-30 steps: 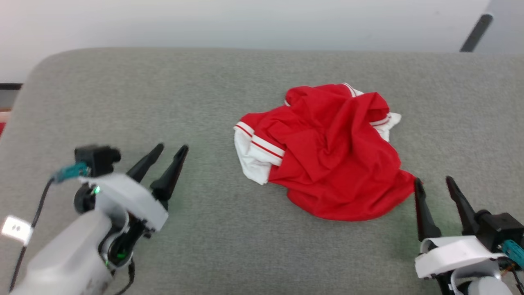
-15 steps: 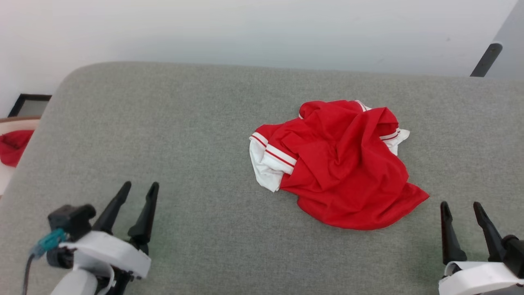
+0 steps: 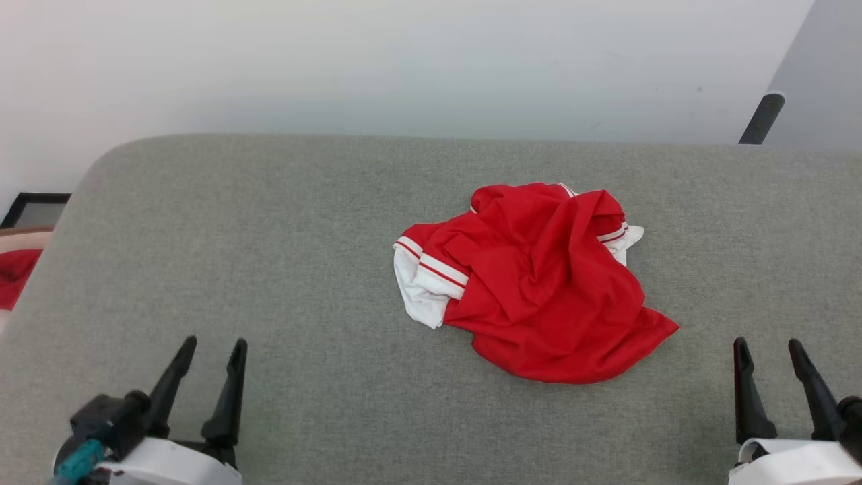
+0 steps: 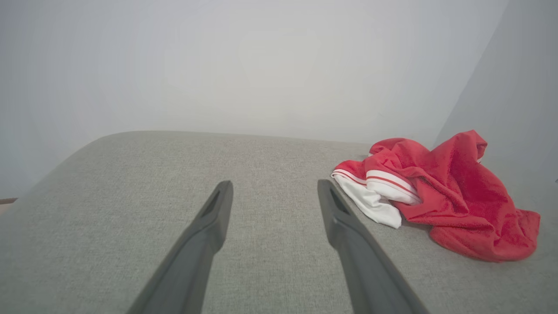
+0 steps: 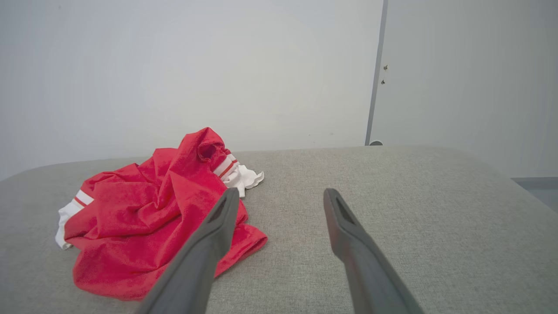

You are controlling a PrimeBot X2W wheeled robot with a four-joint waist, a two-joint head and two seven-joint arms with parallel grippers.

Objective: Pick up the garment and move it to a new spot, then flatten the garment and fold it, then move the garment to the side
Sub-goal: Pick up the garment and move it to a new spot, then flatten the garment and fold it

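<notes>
garment [image 3: 539, 283]: on pad [image 3: 269, 236], centre-right | left hand [image 3: 215, 343]: front-left | right hand [image 3: 768, 343]: front-right

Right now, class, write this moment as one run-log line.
stage: pick-up not yet begun | garment: crumpled on grey surface, untouched | left gripper: open, empty | right gripper: open, empty

Head camera high, looking down past left gripper [image 3: 214, 343] and right gripper [image 3: 768, 343], wrist cameras low over grey cushion [image 3: 269, 236], facing along their fingers [image 4: 209, 226], all sharing the garment [image 3: 539, 289] ahead, between the grippers.
</notes>
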